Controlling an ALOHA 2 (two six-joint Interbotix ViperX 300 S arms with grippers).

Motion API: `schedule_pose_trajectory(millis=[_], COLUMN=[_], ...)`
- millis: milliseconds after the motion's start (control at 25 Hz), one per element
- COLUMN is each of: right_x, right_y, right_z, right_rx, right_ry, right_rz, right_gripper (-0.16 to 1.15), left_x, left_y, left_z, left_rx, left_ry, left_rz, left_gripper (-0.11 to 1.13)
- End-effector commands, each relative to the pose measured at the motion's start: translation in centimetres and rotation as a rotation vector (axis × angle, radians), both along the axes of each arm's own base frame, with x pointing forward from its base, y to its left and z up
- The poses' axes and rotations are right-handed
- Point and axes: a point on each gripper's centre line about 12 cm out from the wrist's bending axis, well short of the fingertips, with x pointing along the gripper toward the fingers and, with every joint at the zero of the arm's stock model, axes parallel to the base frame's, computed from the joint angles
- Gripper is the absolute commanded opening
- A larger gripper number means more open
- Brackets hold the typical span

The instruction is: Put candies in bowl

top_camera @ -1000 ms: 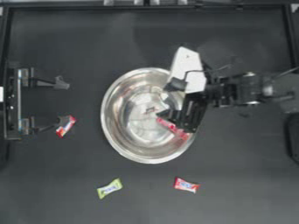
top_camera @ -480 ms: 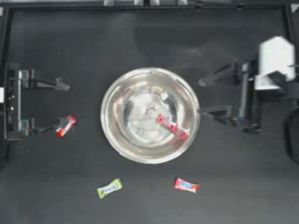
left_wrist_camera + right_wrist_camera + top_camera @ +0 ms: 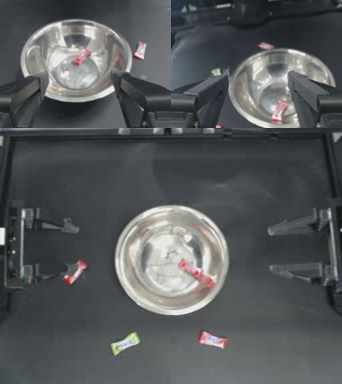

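Both my grippers, left [image 3: 70,249] and right [image 3: 270,250], sit spread and empty. The red candy [image 3: 75,272] below my left jaw is light, crinkly, slippery; I'd pinch its middle.

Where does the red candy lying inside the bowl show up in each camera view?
Top view: the red candy lies in the bowl, right of its middle.
Left wrist view: the same candy sits near the bowl's centre.
Right wrist view: it lies low in the bowl, near the closer wall.
Shared landmark: the bowl's shiny rim, seen in all three views.
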Motion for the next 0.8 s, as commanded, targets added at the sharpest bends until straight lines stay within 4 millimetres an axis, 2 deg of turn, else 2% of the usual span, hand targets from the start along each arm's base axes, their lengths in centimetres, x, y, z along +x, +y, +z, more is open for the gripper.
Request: schedule_pose_trajectory(millis=[40, 240, 520, 800], right_x=[0.1, 0.1, 0.1, 0.0], right_y=[0.0, 0.0, 0.0, -0.1], right_z=[0.3, 0.1, -0.1, -0.2], right_rx=[0.001, 0.007, 0.009, 0.008], right_ry=[-0.009, -0.004, 0.012, 0.024], right_rz=[0.003, 0.001, -0.004, -0.008], right_gripper=[0.98, 0.98, 0.98, 0.98], left_x=[0.4, -0.4, -1.4, -1.4], left_y=[0.7, 2.4, 3.6, 2.7], left_z=[1.1, 0.5, -1.3, -1.8], left_rx=[-0.075, -0.243, -0.338, -0.393], left_ry=[0.022, 0.144, 0.351, 0.46], left_rz=[0.033, 0.135, 0.297, 0.387], left_gripper=[1.02, 1.02, 1.02, 1.02])
